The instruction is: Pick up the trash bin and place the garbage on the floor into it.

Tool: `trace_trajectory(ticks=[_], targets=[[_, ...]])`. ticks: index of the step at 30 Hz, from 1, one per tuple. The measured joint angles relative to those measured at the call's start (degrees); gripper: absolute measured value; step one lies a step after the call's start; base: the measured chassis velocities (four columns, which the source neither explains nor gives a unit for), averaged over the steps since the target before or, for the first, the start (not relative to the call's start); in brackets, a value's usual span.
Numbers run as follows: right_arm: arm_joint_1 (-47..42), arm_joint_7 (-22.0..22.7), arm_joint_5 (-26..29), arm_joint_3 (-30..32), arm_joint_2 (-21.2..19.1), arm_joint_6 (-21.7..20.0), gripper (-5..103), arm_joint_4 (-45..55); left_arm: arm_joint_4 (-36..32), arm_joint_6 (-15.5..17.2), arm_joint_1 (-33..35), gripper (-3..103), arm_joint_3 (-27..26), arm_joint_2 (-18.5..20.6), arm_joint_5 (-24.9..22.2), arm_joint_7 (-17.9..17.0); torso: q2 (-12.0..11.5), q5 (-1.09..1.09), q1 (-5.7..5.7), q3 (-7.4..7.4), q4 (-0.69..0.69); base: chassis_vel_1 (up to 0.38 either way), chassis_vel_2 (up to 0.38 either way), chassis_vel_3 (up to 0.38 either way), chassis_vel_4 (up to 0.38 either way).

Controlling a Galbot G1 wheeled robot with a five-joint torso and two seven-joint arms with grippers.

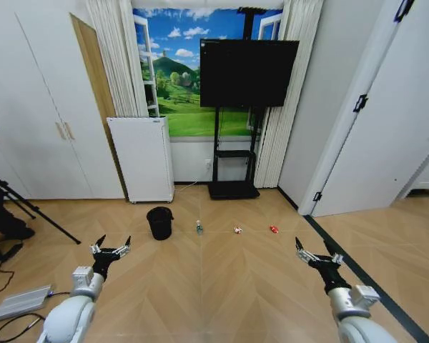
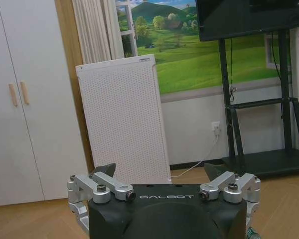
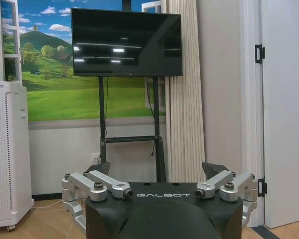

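Trash bin (image 1: 159,222): we see it upright on the wood floor, far ahead of our left gripper (image 1: 111,247) and slightly right of it, well apart.
Garbage: a bottle (image 1: 199,227) and two red-and-white wrappers (image 1: 238,229) (image 1: 273,229) lie in a row right of the bin, far from our right gripper (image 1: 317,254).
Grippers: both hang low, near us, fingers spread apart, holding nothing.

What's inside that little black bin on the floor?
The trash bin stands upright on the wooden floor, and its inside looks dark; its bottom is hidden by its own wall. The bottle and two wrappers lie outside, beside it.
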Motion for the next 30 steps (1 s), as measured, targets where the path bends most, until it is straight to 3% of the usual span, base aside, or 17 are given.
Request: trace_trajectory(ticks=[21,30], targets=[[-0.07,-1.53,-0.03,0.11,0.18,0.43,100,-1.53,-0.1,-0.12,0.86,100,0.23,-0.5,0.56,-0.01,0.0,0.0,-0.01,0.0,0.0,-0.003,0.002,0.008,-0.002],[0.05,-1.33,0.01,0.07,0.2,0.64,100,-1.67,-0.1,-0.18,0.85,100,0.15,-0.6,0.52,-0.01,0.01,0.0,-0.01,0.0,0.01,-0.151,0.135,0.139,-0.137]])
